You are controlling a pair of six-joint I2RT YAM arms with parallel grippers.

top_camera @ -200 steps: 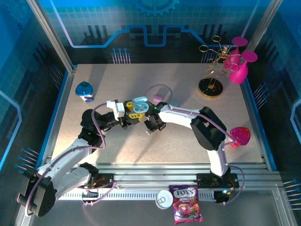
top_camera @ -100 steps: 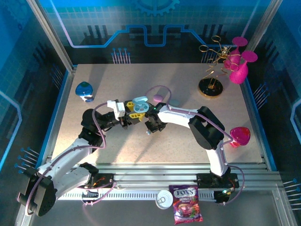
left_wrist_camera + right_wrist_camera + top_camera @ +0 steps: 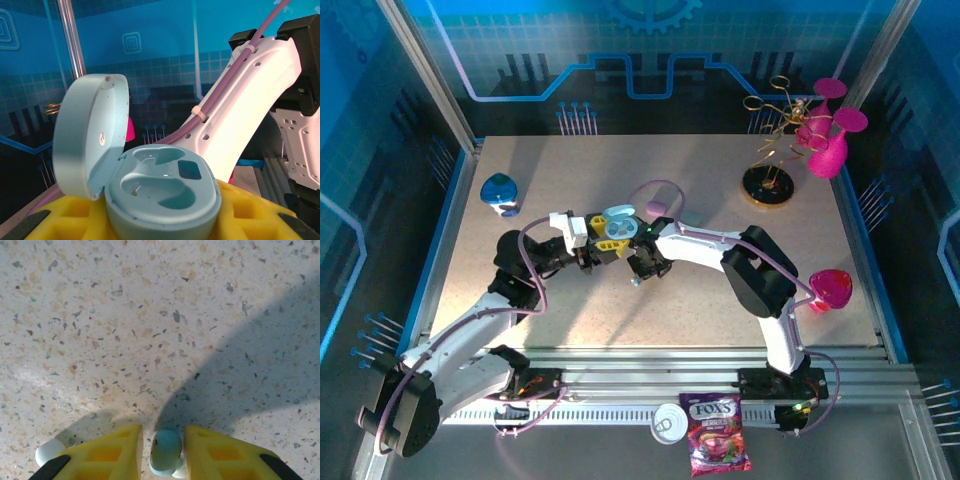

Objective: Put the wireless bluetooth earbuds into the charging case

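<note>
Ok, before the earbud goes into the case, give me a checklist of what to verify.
1. The lid of the case is open: ok.
2. Both wells are empty: ok.
3. The left gripper holds the case: ok.
4. The right gripper is clamped on an earbud: not ok, it is still part open around it.
5. That earbud is above a well: not ok, bare table lies below it.
6. Its orientation suits the well: cannot tell.

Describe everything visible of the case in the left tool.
The case is pale teal, smooth plastic by its look, oval. Its lid stands hinged open at the left. Two moulded wells face up, both empty, one with a dark patch. It sits clamped between the left tool's yellow pads.
</note>
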